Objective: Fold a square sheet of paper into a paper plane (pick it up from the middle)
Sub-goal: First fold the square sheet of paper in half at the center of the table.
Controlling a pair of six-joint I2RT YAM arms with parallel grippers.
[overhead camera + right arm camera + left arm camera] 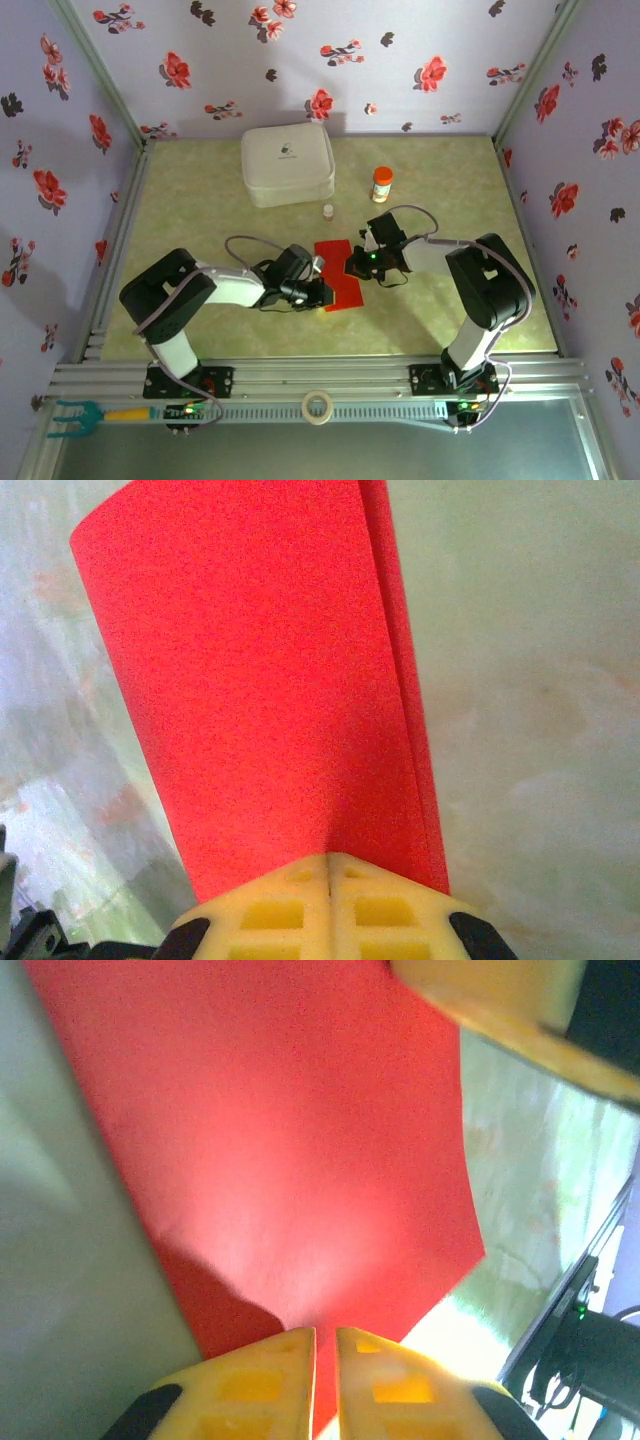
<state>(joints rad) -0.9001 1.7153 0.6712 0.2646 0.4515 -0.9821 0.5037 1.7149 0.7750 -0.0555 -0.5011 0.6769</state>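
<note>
The square sheet of paper (334,249) is bright red and lies mid-table, bent over itself between both arms. My right gripper (353,267) is shut on its right edge. In the right wrist view the jaws (329,864) meet with no gap on the paper (260,680), and a second layer shows along the sheet's right side. My left gripper (321,291) is at the paper's near left part. In the left wrist view its jaws (325,1345) stand a narrow slit apart, with a corner of the red paper (300,1160) in the slit. The right gripper's yellow finger (500,1000) shows at the top.
A white rounded case (287,165) stands at the back. An orange-capped bottle (381,184) and a tiny vial (328,211) stand just behind the paper. A tape roll (318,407) and a green-tipped tool (70,417) lie on the near rail.
</note>
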